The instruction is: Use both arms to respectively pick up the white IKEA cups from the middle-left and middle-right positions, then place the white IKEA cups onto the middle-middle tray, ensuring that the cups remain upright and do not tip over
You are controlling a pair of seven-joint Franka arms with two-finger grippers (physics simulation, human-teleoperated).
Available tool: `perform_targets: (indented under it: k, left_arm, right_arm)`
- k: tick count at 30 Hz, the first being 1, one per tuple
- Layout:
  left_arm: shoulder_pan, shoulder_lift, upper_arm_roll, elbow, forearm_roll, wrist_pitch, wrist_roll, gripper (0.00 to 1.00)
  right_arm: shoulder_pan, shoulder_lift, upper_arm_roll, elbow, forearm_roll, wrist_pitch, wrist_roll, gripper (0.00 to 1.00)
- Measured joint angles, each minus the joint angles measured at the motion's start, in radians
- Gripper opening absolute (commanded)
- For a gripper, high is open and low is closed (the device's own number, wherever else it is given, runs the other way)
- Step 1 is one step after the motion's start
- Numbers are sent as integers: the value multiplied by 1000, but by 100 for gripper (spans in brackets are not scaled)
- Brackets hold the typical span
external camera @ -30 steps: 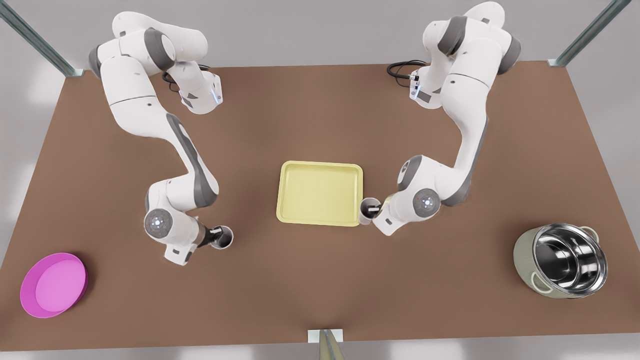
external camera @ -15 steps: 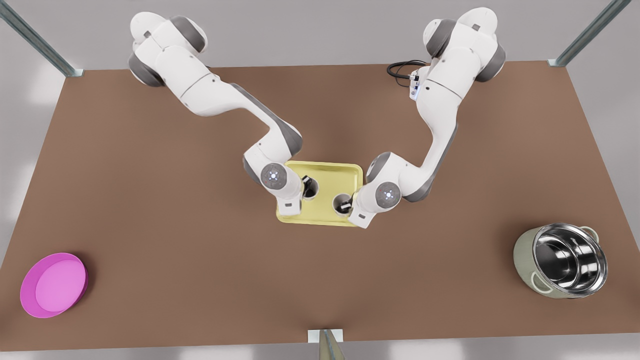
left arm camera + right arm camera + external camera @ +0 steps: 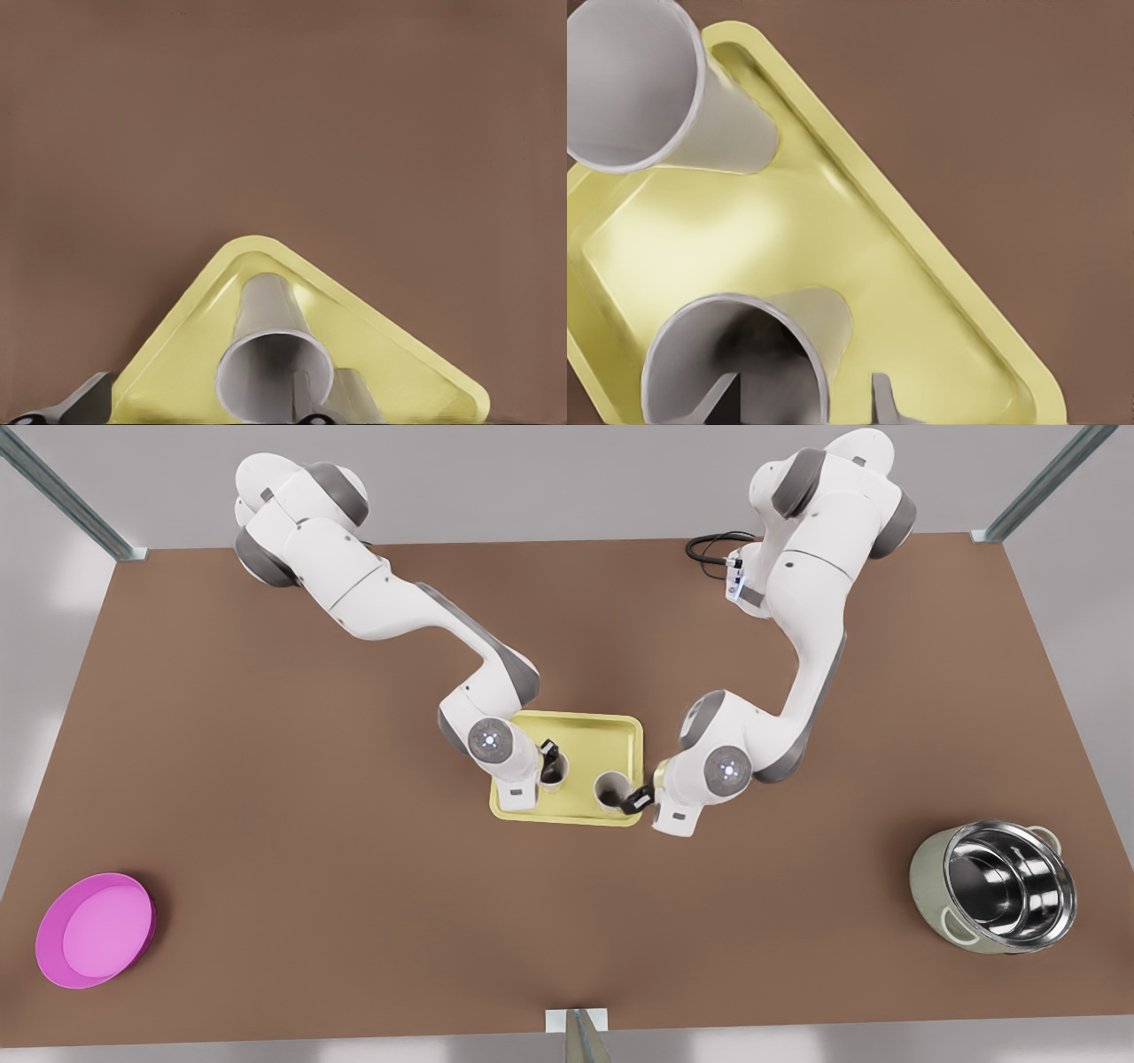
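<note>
Left gripper (image 3: 549,755): arm bent low over tray (image 3: 585,731), jaws spread, loosely straddling rim of left cup (image 3: 555,773), upright on tray. Right wrist view adds right cup (image 3: 744,354) upright nearby. Right gripper (image 3: 634,798): jaws apart astride its wall.

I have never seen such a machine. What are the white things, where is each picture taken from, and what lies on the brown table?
Two white jointed robot arms stand on a brown table. The front view looks down from above; each wrist view rides on one arm. Two small white cups stand upright on the flat pale yellow tray. The left gripper is at the cup on the front view's left, the right gripper at the other cup. Whether the grippers are clamped is unclear. A round magenta plate and a steel-lined pot sit aside.
</note>
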Motion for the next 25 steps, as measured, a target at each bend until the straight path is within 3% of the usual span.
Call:
perform_targets:
  k: [5, 7, 9, 14, 17, 21, 25]
  left_arm:
    - [245, -123, 1, 223, 131, -408, 114, 100]
    - [256, -209, 14, 243, 199, -524, 204, 100]
    - [181, -309, 96, 211, 235, -604, 290, 100]
    - [152, -335, 135, 190, 249, -730, 467, 100]
    - [162, -322, 136, 189, 230, -770, 551, 100]
    - [167, -319, 136, 188, 214, -801, 644, 100]
    - [186, -320, 136, 187, 195, -820, 719, 100]
  right_arm:
    - [-3, -42, 0, 15, -1, -13, 3, 100]
    - [-30, -77, -6, 41, -10, -54, 5, 100]
    - [-95, -94, -24, 88, -20, -123, 9, 100]
    - [-356, -119, -132, 213, -71, -393, 69, 100]
    - [-372, -277, -203, 235, -117, -513, 84, 100]
    - [-354, -523, -304, 117, -64, -613, 89, 100]
    - [-368, -575, -316, 83, -52, -672, 93, 100]
